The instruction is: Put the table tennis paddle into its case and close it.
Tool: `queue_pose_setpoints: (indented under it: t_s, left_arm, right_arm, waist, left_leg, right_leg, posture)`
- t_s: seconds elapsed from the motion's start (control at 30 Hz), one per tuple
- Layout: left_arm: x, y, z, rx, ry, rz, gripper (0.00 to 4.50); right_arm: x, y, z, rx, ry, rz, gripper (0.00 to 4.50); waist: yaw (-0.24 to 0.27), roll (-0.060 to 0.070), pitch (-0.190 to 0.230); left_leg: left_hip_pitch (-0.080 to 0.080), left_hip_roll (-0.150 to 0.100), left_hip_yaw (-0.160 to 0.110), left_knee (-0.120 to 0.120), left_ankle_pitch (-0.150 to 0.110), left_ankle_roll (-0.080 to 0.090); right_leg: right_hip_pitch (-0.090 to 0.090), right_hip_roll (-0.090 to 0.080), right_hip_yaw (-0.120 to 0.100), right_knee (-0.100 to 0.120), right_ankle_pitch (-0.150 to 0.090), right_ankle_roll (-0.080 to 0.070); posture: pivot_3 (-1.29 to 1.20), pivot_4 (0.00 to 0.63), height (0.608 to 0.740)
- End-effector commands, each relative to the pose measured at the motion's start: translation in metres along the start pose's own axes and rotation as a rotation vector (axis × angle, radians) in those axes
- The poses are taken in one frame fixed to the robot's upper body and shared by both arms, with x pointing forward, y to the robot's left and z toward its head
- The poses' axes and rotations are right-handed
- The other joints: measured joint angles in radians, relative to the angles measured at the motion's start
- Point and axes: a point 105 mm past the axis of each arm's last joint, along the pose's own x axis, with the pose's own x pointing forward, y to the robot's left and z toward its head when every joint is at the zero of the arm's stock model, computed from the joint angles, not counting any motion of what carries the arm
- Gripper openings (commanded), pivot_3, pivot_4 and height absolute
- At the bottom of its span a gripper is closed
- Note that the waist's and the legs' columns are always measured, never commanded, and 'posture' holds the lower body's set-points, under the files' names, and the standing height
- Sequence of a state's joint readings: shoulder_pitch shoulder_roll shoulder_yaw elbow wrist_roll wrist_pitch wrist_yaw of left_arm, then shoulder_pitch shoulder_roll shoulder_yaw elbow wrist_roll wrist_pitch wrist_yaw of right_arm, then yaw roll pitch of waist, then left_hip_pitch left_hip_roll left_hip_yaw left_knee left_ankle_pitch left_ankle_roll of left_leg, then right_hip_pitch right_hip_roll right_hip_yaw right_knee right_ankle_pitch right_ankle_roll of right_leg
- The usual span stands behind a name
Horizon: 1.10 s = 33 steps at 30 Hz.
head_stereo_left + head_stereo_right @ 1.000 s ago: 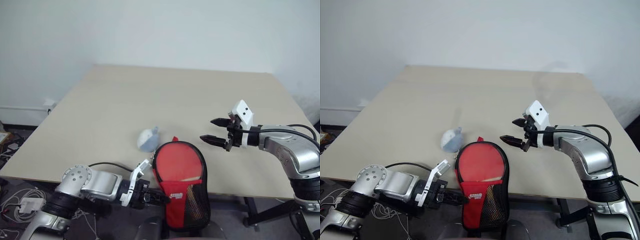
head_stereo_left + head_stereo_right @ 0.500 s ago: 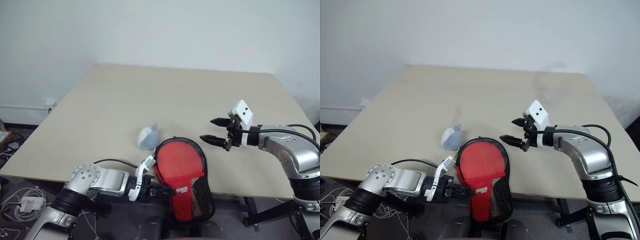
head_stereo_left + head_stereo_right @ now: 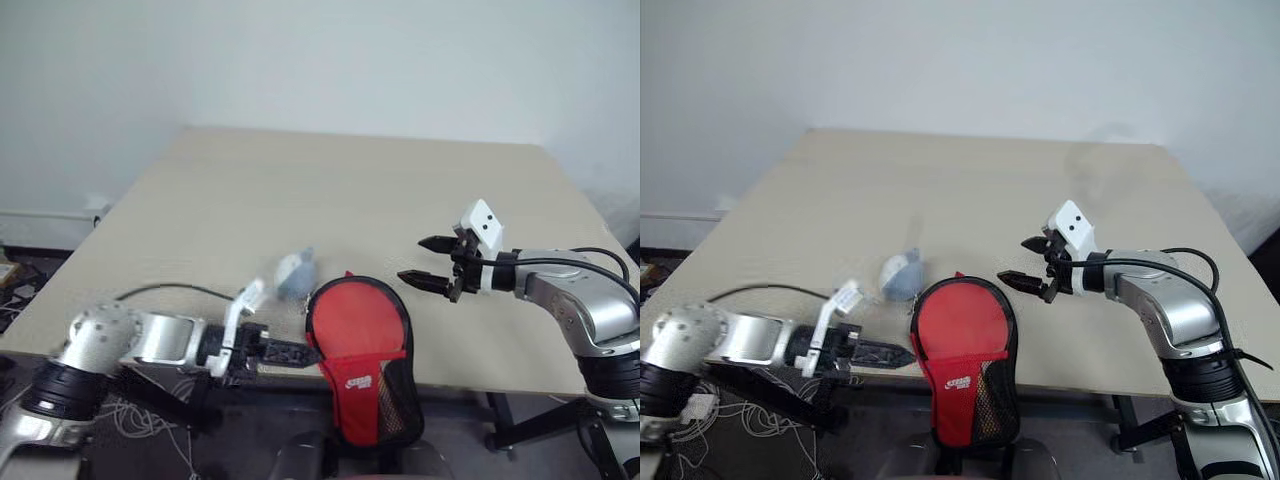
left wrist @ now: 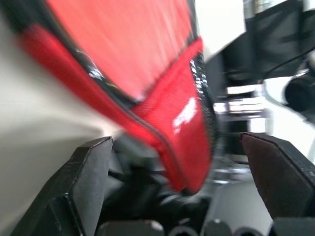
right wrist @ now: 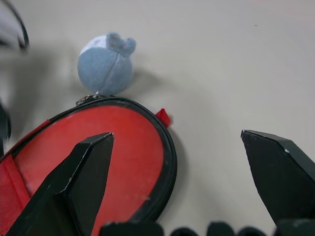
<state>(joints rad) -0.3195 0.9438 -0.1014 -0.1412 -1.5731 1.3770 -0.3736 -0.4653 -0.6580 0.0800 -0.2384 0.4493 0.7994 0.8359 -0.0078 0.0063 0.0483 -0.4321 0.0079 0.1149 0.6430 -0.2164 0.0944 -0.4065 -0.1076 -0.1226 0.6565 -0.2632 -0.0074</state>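
Lying on the desk (image 3: 330, 190) edge, the case (image 3: 360, 345), both grippers' jaws wide, left gripper (image 3: 285, 352) beside it, right gripper (image 3: 425, 262) above.

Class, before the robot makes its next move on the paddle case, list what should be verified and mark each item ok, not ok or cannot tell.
1. Left gripper free of the case: ok, jaws open beside it.
2. Right gripper ready: ok, jaws open above the table.
3. Case fully supported: not ok, its handle end hangs over the near edge.
4. Table tennis paddle inside the case: cannot tell.
5. Zipper fully closed: cannot tell.
6. Blue plush keychain clear of the case: not ok, it lies against the rim.
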Motion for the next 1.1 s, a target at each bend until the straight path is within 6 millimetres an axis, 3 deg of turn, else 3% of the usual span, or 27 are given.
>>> queue_pose_setpoints:
  t_s: [0.03, 0.13, 0.3, 0.43, 0.57, 0.83, 0.93, 1.1]
  left_arm:
    - [-0.012, -0.007, 0.018, 0.182, -0.077, -0.018, 4.44]
    - [-0.025, 0.008, 0.048, 0.345, -0.213, 0.093, 4.44]
    - [-0.043, 0.017, 0.092, 0.567, -0.435, 0.198, 4.44]
    - [-0.047, 0.029, 0.101, 0.722, -0.498, 0.290, 4.44]
    - [-0.042, 0.048, 0.092, 0.697, -0.493, 0.313, 4.44]
    - [-0.033, 0.064, 0.085, 0.661, -0.546, 0.329, 4.44]
    - [-0.030, 0.060, 0.086, 0.663, -0.564, 0.310, 4.50]
    - [-0.028, 0.057, 0.089, 0.689, -0.582, 0.309, 4.50]
  right_arm:
    - [0.002, 0.001, 0.014, -0.044, -0.039, 0.000, 4.50]
    - [0.008, 0.008, 0.013, -0.039, -0.041, 0.027, 4.50]
    - [0.025, 0.026, 0.006, -0.032, -0.031, 0.085, 4.50]
    - [0.034, 0.033, 0.000, -0.031, -0.015, 0.100, 4.50]
    - [0.044, 0.033, -0.003, 0.003, -0.006, 0.093, 4.50]
    - [0.054, 0.044, -0.007, 0.000, 0.002, 0.131, 4.50]
    - [0.055, 0.047, -0.005, 0.004, -0.011, 0.152, 3.89]
    - [0.055, 0.051, -0.004, 0.010, -0.020, 0.185, 2.15]
  waist:
    - [0.001, 0.000, 0.001]
    - [0.000, -0.001, 0.002]
    - [-0.001, -0.002, 0.003]
    - [-0.005, -0.002, 0.003]
    - [-0.007, -0.003, 0.003]
    - [-0.007, -0.003, 0.003]
    - [-0.006, -0.003, 0.003]
    - [-0.007, -0.003, 0.003]
  left_leg:
    - [0.000, 0.000, 0.002, -0.001, 0.000, 0.000]
    - [0.000, 0.000, 0.006, -0.005, 0.000, -0.001]
    - [0.000, 0.000, 0.009, -0.009, 0.002, -0.003]
    - [0.000, 0.000, 0.011, -0.010, 0.002, -0.003]
    - [0.000, 0.000, 0.011, -0.010, 0.002, -0.003]
    - [0.000, 0.000, 0.010, -0.004, 0.002, -0.003]
    - [0.000, 0.000, 0.010, -0.003, 0.002, -0.002]
    - [0.000, 0.000, 0.011, -0.001, 0.002, -0.002]
  right_leg:
    - [-0.001, 0.000, 0.001, 0.000, 0.000, 0.000]
    - [-0.004, -0.001, 0.003, -0.001, 0.000, 0.000]
    - [-0.006, -0.002, 0.004, -0.001, 0.001, 0.000]
    - [-0.007, -0.002, 0.005, -0.002, 0.004, -0.002]
    - [-0.007, -0.002, 0.004, -0.002, 0.004, -0.002]
    - [-0.005, -0.003, 0.003, -0.001, 0.004, 0.004]
    - [-0.004, -0.004, 0.002, -0.001, 0.005, 0.006]
    - [-0.003, -0.006, 0.000, 0.000, 0.007, 0.007]
  posture:
    - [0.00, 0.000, 0.706]
    - [0.00, 0.000, 0.706]
    - [0.00, 0.000, 0.706]
    - [0.00, 0.000, 0.706]
    - [0.00, 0.000, 0.706]
    - [0.00, 0.000, 0.706]
    - [0.00, 0.000, 0.706]
    - [0.00, 0.000, 0.706]
